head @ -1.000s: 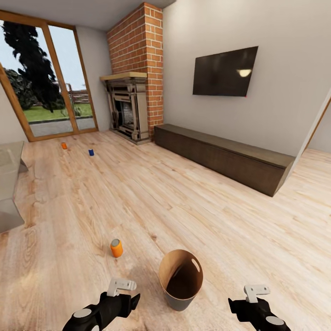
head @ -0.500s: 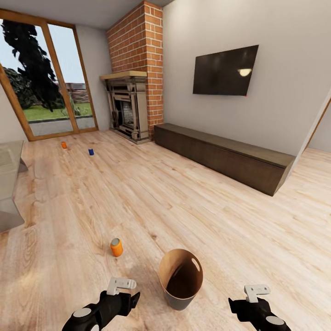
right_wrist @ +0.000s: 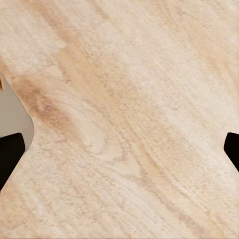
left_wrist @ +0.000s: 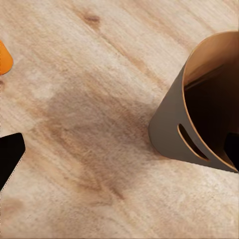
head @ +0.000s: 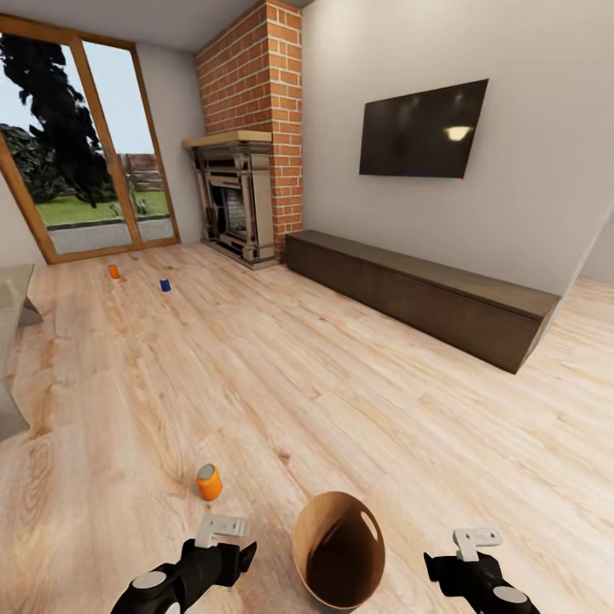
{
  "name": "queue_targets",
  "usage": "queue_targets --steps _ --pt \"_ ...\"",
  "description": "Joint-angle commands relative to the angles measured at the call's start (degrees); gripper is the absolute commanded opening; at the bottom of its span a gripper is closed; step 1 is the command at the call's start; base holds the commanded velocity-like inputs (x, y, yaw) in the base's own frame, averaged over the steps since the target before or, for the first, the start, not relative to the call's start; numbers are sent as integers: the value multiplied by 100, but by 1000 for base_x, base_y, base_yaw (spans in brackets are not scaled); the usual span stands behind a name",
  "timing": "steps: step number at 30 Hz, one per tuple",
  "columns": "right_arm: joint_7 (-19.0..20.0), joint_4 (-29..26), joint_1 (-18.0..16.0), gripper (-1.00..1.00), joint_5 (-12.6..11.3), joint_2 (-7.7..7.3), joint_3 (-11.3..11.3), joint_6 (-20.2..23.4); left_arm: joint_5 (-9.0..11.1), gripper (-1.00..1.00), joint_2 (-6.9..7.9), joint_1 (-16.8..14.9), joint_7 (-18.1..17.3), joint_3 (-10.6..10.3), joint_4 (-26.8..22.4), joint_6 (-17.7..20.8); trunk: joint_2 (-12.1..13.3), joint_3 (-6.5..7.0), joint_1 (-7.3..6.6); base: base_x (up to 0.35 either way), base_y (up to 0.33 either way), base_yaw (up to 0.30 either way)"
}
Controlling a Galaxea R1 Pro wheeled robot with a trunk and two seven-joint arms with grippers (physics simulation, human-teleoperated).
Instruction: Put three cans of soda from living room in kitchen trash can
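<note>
Head view is cutting off the trash can (head: 338, 563) at its base along the bottom edge, and the grey low table (head: 10, 358) is slipping out at the left edge. We are seeing 3 cans on the wood floor (head: 341, 375): 1 orange can (head: 209, 482) standing near the bin's left, and a second orange can (head: 113, 271) and a blue can (head: 165, 285) sitting far off near the glass doors (head: 81, 145); both are too small to read. Our left gripper (left_wrist: 119, 144) and right gripper (right_wrist: 119, 144) are hovering low, fingers spread wide with nothing between them. Since 1 second ago the whole view is shifting, so the bin and near can are sitting lower in it; the camera is moving.
</note>
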Motion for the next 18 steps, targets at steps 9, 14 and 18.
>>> queue_targets --steps 9,14,18 --pt "0 0 -1 100 0 0 5 0 0 100 5 0 7 3 2 -11 0 0 0 31 0 0" --pt "0 3 -2 100 0 0 5 -4 0 100 5 1 7 4 2 -11 0 0 0 1 0 0" --pt "0 2 -2 100 0 0 5 -7 0 100 5 0 18 2 2 -11 0 0 0 0 0 0"
